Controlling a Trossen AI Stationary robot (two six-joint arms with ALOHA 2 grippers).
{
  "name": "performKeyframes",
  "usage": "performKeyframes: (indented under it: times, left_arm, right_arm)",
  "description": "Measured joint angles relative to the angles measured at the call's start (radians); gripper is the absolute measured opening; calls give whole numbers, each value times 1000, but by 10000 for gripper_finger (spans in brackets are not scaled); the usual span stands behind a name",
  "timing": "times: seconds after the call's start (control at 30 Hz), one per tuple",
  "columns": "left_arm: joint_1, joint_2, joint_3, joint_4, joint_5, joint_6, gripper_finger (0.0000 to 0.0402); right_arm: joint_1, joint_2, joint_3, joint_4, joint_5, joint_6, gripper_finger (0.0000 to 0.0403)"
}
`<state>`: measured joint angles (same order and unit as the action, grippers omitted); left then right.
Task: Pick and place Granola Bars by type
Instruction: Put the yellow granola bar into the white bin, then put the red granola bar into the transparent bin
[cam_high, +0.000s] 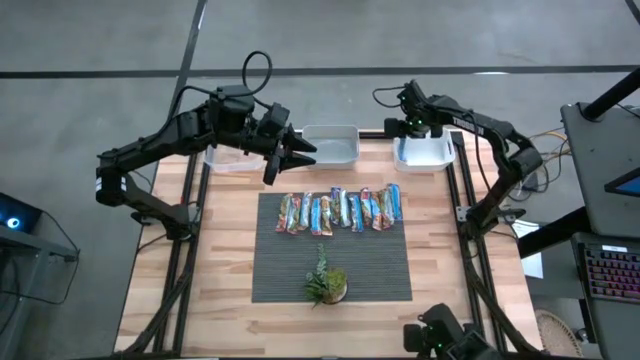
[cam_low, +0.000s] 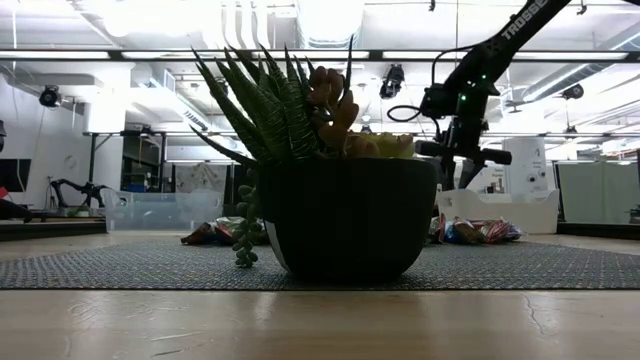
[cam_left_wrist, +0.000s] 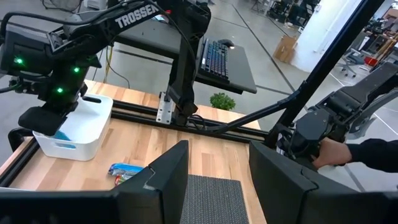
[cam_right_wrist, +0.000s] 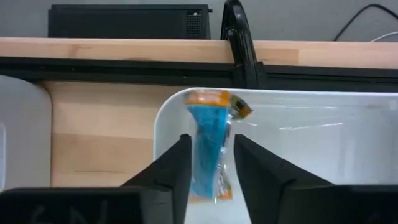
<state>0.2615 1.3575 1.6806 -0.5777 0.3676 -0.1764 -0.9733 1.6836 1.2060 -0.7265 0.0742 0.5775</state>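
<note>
Several granola bars (cam_high: 340, 210) in shiny wrappers lie side by side in a row on the dark mat (cam_high: 332, 265). One blue bar with orange ends (cam_right_wrist: 208, 149) lies inside the white bin (cam_high: 425, 152) at the far right, its far end against the bin's corner. My right gripper (cam_right_wrist: 210, 168) points down into that bin. Its fingers are slightly apart on either side of the bar, with a narrow gap showing beside it. My left gripper (cam_high: 292, 152) hangs open above the table's far side, holding nothing.
A clear bin (cam_high: 232, 158) and a grey bin (cam_high: 335, 143) stand at the far edge. A potted plant (cam_high: 325, 285) sits on the mat's near part. In the left wrist view a person's hand (cam_left_wrist: 336, 152) rests on another arm beyond the table.
</note>
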Motion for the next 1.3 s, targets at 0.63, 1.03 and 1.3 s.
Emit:
performKeyframes:
  times: [0.63,1.03,1.3]
  left_arm:
    - [-1,0,0,0,0,1,152]
    - [-1,0,0,0,0,4,152]
    - [0,0,0,0,0,27,151]
  right_arm:
    - [74,-170,0,16,-47,-66,149]
    - [243,-442,0,152,-83,-80,91]
    - [377,-566,0,227,-122,-143,38]
